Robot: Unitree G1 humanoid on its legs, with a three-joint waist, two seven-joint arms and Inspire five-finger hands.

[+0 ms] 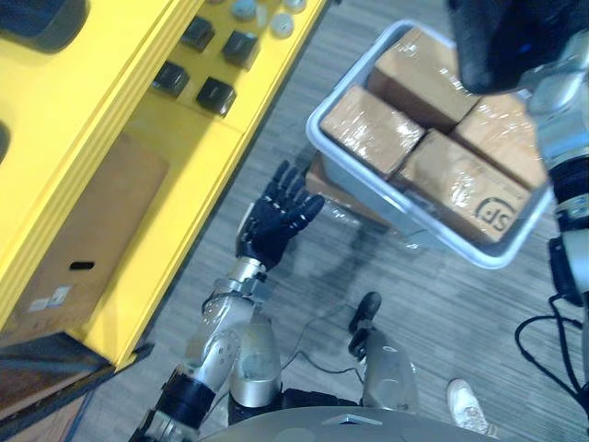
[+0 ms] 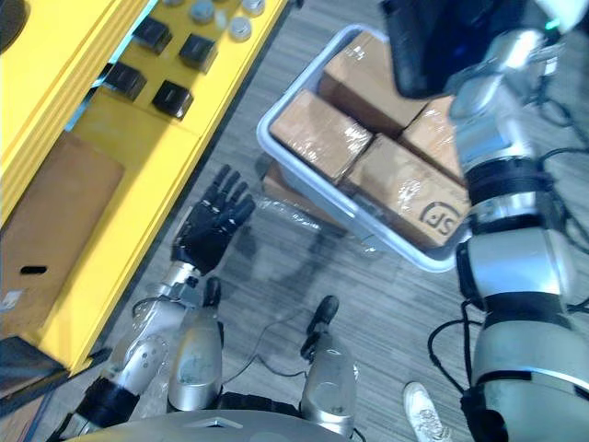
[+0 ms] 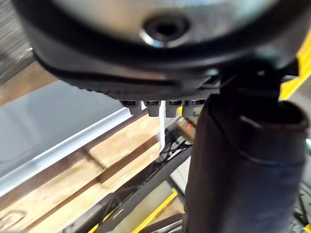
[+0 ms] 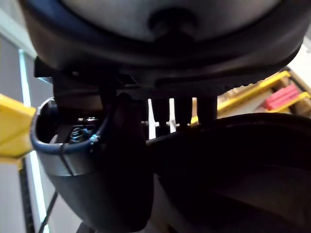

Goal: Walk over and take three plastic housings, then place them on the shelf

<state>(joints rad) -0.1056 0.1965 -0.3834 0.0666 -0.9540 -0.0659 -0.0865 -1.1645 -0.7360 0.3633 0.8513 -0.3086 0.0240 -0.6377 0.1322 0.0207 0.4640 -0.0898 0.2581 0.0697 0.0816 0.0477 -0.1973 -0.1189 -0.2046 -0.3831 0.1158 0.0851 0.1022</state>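
Carry step - a black housing is already taken, held up over the bin. The left hand (image 1: 276, 221) hangs spread and empty beside the bin (image 1: 317, 120); the right hand (image 1: 502, 41) holds the housing. Next, I judge: bring the housing to the shelf.

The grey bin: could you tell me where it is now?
In the eye views, the bin sits right of the yellow shelf, just beyond the open left hand.
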